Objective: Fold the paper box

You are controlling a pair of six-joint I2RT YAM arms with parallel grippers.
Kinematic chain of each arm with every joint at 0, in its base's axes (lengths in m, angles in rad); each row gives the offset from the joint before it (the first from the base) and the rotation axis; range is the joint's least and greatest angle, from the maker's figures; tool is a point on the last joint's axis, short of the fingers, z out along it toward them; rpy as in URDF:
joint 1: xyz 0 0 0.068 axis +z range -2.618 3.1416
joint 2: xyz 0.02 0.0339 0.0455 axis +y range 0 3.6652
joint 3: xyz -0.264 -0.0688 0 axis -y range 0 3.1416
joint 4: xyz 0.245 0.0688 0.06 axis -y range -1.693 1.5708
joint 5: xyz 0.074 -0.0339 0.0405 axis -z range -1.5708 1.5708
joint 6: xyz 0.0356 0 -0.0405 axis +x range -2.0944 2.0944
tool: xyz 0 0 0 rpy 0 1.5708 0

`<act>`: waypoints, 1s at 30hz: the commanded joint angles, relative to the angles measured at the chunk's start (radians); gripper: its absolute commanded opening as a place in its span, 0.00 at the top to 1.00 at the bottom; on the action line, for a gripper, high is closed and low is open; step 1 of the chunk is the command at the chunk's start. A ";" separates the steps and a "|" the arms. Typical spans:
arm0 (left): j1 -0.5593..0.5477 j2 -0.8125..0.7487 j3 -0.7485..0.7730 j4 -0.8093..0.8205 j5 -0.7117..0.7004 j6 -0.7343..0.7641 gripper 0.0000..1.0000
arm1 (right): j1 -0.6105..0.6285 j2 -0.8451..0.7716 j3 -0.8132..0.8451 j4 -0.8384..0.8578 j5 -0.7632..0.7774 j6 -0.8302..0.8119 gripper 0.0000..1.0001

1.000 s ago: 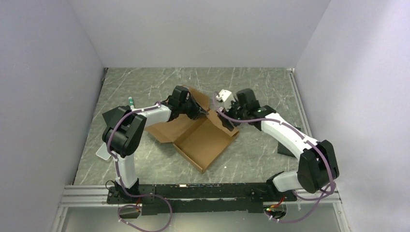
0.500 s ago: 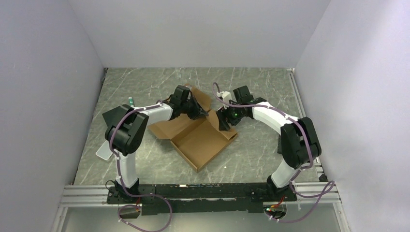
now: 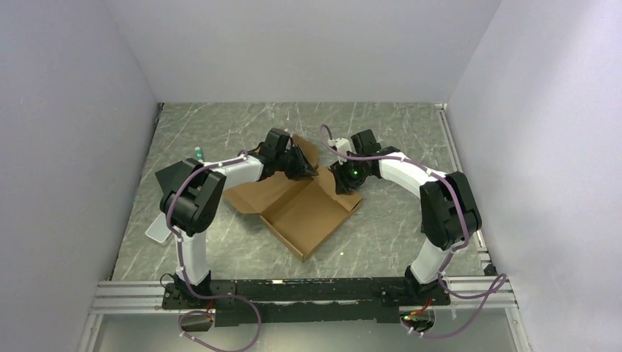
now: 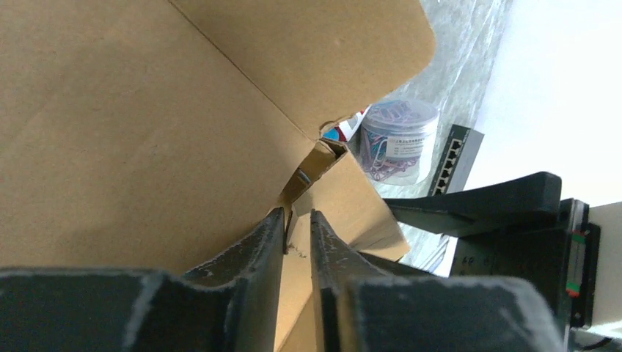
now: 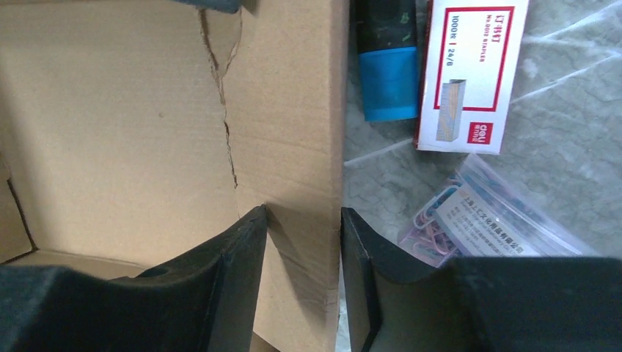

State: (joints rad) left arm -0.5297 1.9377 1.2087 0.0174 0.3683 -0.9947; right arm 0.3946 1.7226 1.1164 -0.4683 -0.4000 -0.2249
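Observation:
The paper box is a brown cardboard tray, partly folded, in the middle of the table with a flap spread to its left. My left gripper sits at its far corner. In the left wrist view the jaws stand slightly apart, and a thin cardboard edge rests against the left finger only. My right gripper is at the box's far right wall. Seen from the right wrist, this gripper is open, with a strip of the torn cardboard wall filling the gap between its fingers.
Beyond the box's far edge lie a tub of paper clips, a white and red staples box, a blue marker and a bag of paper clips. A black network switch is near the tub. White walls close in three sides.
The right gripper has come left and down onto the box's far right wall and its jaws have narrowed. The left jaws, shut before, have parted a little at the far flap.

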 commanded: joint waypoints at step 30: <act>0.067 -1.292 -0.770 -0.377 -0.394 -0.065 0.01 | 0.039 -0.056 -0.102 0.186 0.223 0.006 1.00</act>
State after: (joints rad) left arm -0.5041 0.7082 0.5022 -0.3183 0.0544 -0.9276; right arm 0.4366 1.6825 1.0328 -0.3256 -0.1944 -0.2161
